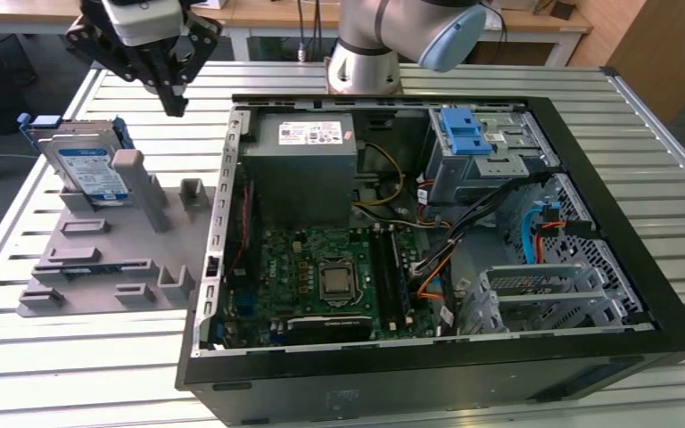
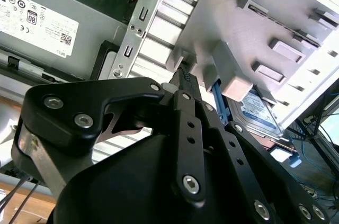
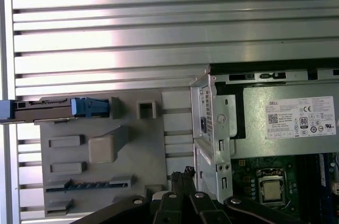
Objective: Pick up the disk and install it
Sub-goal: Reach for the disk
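Approach stage: my pincer [image 1: 177, 102] hangs closed and empty above the slatted table [image 1: 81, 374], between the grey stand [image 1: 104, 267] and the open case [image 1: 664, 294]. In the second wrist view the pincer [image 2: 183, 78] shows no gap between its tips. The disk [image 1: 86, 169] stands apart from it, on edge and leaning slightly in the stand on the exterior view's left of the case, with its label facing out and blue frame along its edges. In the first wrist view the disk [image 3: 47, 108] reads as a thin strip, edge-on, at one corner of the stand. Nothing is gripped yet, so I judge the pick-up not begun and the install untouched (the drive cage with its bare blue bracket [image 1: 467, 134] sits well apart, on the exterior view's right side of the case). As I read it, the grasp calls for opening my jaws enough to straddle the disk's thin body. It also calls for turning the wrist in line with its upper edge, and for coming down clear of the grey post [image 1: 128, 174] just beside it.
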Controlling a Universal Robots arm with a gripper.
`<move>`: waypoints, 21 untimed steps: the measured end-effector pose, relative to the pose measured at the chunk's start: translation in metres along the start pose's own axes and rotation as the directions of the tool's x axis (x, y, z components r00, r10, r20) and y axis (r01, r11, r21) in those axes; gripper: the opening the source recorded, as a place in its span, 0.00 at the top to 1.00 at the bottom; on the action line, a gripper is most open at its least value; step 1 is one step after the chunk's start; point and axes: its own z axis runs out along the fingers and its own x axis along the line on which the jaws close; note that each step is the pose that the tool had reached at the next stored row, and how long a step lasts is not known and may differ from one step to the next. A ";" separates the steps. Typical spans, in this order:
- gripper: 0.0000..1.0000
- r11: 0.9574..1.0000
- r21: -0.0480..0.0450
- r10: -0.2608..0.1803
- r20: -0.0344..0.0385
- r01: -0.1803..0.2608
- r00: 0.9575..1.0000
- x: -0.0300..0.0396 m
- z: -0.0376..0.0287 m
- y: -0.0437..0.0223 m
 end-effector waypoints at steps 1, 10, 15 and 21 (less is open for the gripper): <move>0.89 1.000 0.000 0.000 0.000 0.000 1.000 0.0002 0.0000 0.0000; 0.89 1.000 0.000 0.000 0.000 0.000 1.000 0.0020 -0.0001 -0.0002; 0.89 1.000 0.000 0.000 0.000 0.000 1.000 0.0030 -0.0001 -0.0002; 0.89 1.000 0.000 0.000 0.000 0.000 1.000 0.0046 -0.0001 -0.0004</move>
